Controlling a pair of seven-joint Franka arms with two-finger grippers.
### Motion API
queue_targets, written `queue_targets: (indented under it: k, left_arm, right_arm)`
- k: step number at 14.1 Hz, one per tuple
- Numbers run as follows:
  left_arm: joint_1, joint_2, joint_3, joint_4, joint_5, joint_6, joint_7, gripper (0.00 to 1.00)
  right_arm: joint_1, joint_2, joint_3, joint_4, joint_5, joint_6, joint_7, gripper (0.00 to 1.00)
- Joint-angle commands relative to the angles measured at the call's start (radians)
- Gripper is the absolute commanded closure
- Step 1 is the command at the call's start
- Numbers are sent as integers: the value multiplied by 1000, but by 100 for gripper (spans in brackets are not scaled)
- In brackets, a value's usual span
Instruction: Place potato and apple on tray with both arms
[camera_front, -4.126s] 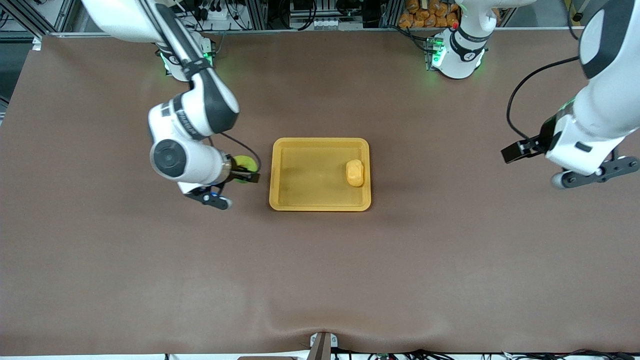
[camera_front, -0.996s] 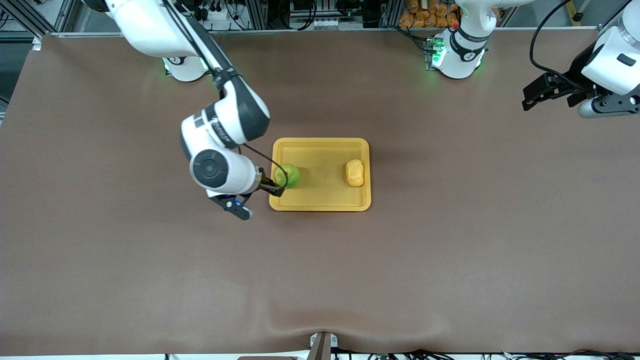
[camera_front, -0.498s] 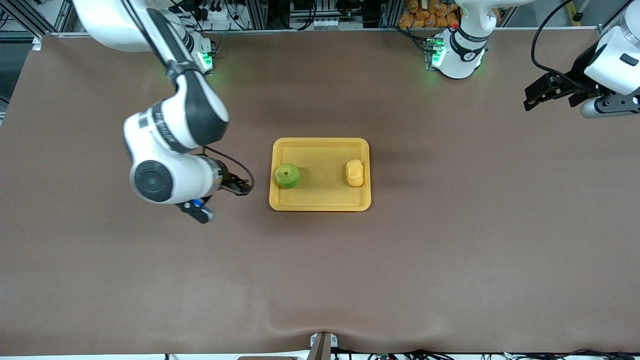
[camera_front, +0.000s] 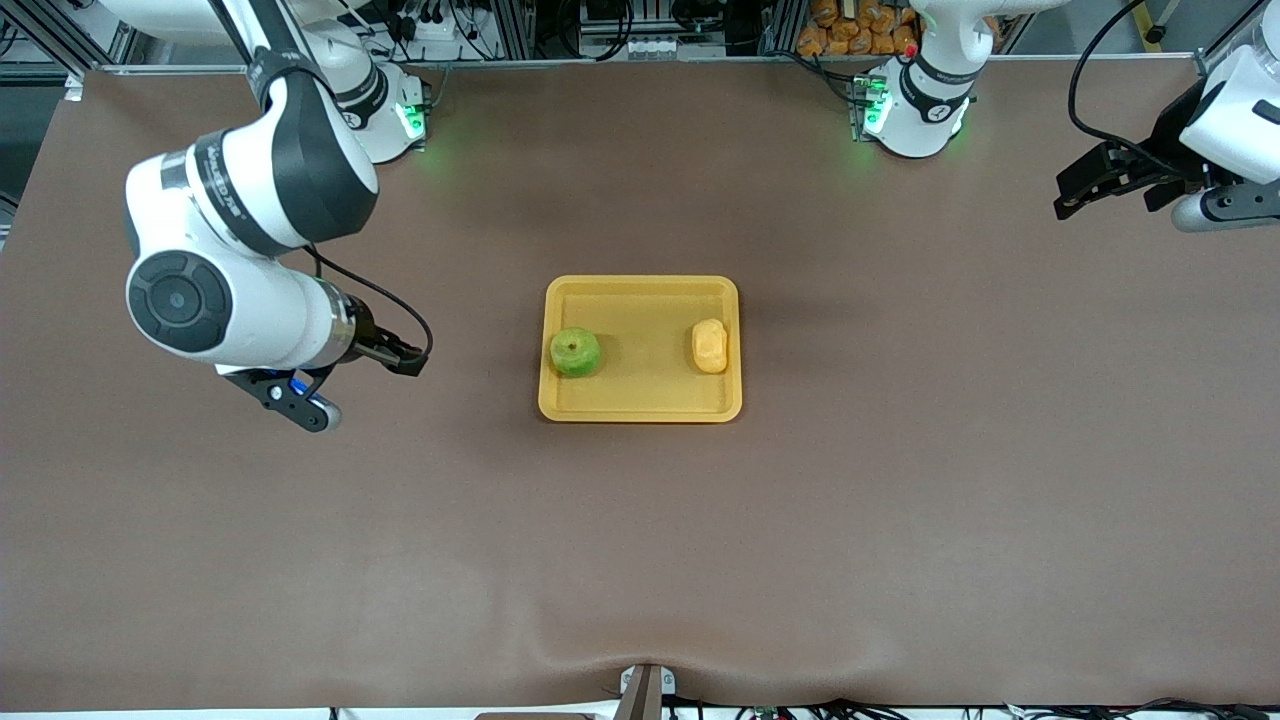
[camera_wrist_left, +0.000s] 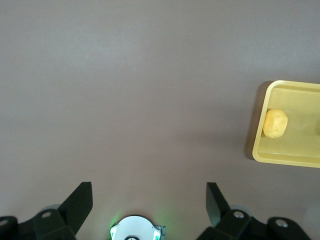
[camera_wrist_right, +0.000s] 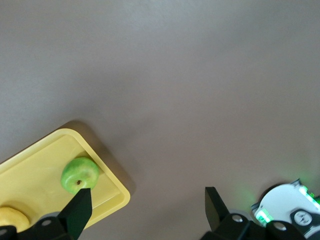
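The yellow tray (camera_front: 645, 395) lies mid-table. On it rest the green apple (camera_front: 575, 352), toward the right arm's end, and the pale-yellow potato (camera_front: 710, 346), toward the left arm's end. My right gripper (camera_front: 408, 360) hovers over bare table beside the tray, open and empty. Its wrist view shows the apple (camera_wrist_right: 79, 174) on the tray (camera_wrist_right: 35, 170), apart from the right gripper (camera_wrist_right: 147, 207). My left gripper (camera_front: 1066, 200) waits open and empty, high over the table's end. The left wrist view shows the left gripper (camera_wrist_left: 148, 200), the potato (camera_wrist_left: 275, 123) and the tray (camera_wrist_left: 295, 150).
Brown mat (camera_front: 640, 550) covers the whole table. The arm bases with green lights stand at the back edge, the right base (camera_front: 385, 110) and the left base (camera_front: 915, 110). A pile of orange objects (camera_front: 850, 30) lies off the table past the bases.
The right gripper has let go of the apple on the tray and drawn back toward the right arm's end, rising. The left gripper has shifted and risen.
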Motion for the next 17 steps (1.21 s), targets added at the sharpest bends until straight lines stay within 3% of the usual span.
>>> queue_targets:
  k: [1,10,17]
  left_arm:
    - [6,-21,1,-1,-3,-3,19,0]
    - [6,-21,4,6,14,-3,49,0]
    - [6,-22,1,4,12,-11,48,0]
  right_arm:
    - [-43,-31,5,9,-15,-37,-141,0]
    - [-216,-115,3,28,-29,-60,-411,0]
    - [-290,-248,3,-47,-31,-60,-540,0]
